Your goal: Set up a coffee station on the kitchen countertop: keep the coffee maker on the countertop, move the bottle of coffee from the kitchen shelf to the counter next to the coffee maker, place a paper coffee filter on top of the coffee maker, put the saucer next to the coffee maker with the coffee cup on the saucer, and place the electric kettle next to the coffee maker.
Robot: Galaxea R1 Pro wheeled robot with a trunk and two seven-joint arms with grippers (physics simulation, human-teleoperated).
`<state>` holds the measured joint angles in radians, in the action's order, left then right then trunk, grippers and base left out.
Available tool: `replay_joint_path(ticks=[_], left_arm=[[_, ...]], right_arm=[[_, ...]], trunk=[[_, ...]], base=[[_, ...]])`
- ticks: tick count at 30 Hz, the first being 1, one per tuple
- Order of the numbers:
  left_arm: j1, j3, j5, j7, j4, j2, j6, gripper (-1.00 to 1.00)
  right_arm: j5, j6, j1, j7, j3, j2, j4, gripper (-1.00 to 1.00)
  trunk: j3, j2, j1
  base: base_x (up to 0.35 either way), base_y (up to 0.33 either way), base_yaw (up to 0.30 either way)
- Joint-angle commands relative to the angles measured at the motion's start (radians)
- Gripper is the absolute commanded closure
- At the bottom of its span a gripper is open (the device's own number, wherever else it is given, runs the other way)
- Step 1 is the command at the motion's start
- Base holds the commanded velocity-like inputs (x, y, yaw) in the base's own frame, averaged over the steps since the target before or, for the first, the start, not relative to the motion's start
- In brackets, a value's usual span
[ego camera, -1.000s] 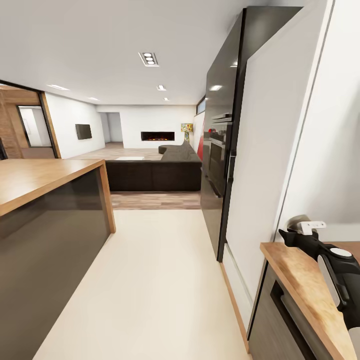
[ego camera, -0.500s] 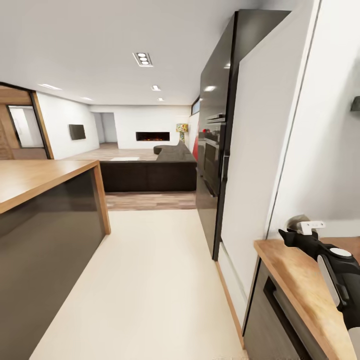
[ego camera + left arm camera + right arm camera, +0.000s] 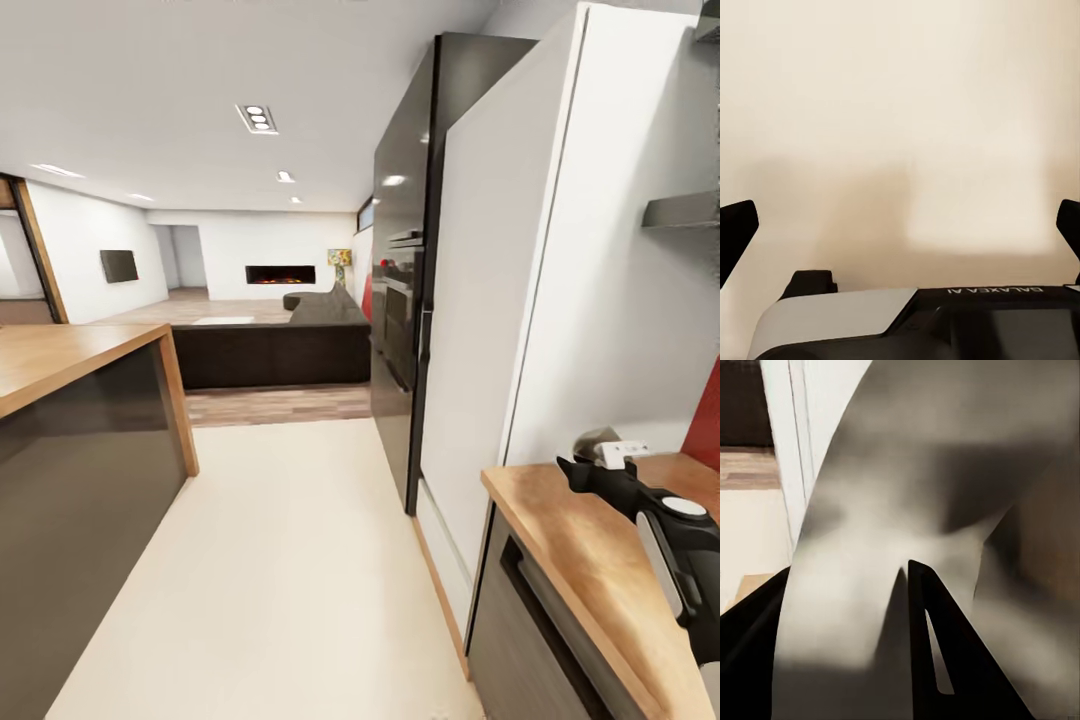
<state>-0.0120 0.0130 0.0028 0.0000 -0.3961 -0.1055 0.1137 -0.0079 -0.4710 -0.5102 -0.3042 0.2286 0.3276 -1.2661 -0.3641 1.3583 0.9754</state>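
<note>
— Coffee filter (image 3: 892, 510): where is it?
— In the right gripper (image 3: 847, 570). The wrist camera shows a pale grey curved sheet running between the two dark fingers (image 3: 945, 645), which are closed in on it. From the head camera the coffee filter (image 3: 596, 441) is a small grey lump at the tip of the right gripper (image 3: 600, 465), at about four o'clock in the picture, above the wooden countertop (image 3: 560, 540).
— And the other hand?
— The left gripper (image 3: 900, 217) has its fingers (image 3: 736, 225) spread wide with nothing between them, over the cream floor (image 3: 900, 97).
— What lies ahead?
— A cream floor (image 3: 290, 560) running toward twelve o'clock. At nine o'clock stands an island (image 3: 60, 350) with a wooden top and dark side. At two o'clock stands a tall white cabinet (image 3: 500, 250), with a black oven column (image 3: 395, 300) just beyond it. A grey shelf (image 3: 685, 210) juts from the wall at three o'clock. Far off, near eleven o'clock, are a dark sofa (image 3: 270, 355) and a lit fireplace (image 3: 280, 274).
</note>
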Motion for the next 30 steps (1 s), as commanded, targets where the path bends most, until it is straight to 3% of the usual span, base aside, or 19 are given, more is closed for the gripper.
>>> replay_joint_path(ticks=[1, 15, 30], left_arm=[[0.000, 0.001, 0.000, 0.000, -0.001, 0.000, 0.001, -1.00], [0.000, 0.001, 0.000, -0.001, -0.001, 0.001, 0.001, -1.00], [0.000, 0.001, 0.000, -0.002, -0.001, 0.001, 0.001, -1.00]], right_arm=[[-0.001, -0.006, 0.005, -0.005, 0.002, 0.000, -0.012, 1.00], [-0.002, -0.009, 0.123, -0.007, 0.000, -0.028, -0.218, 1.00], [-0.004, -0.009, 0.129, -0.009, 0.000, -0.030, -0.229, 1.00]], trunk=[[-0.001, 0.001, 0.000], [-0.001, 0.001, 0.000], [0.002, 0.001, 0.000]], base=[[-0.199, 0.165, -0.028], [-0.170, 0.142, -0.007], [-0.156, 0.151, -0.053]])
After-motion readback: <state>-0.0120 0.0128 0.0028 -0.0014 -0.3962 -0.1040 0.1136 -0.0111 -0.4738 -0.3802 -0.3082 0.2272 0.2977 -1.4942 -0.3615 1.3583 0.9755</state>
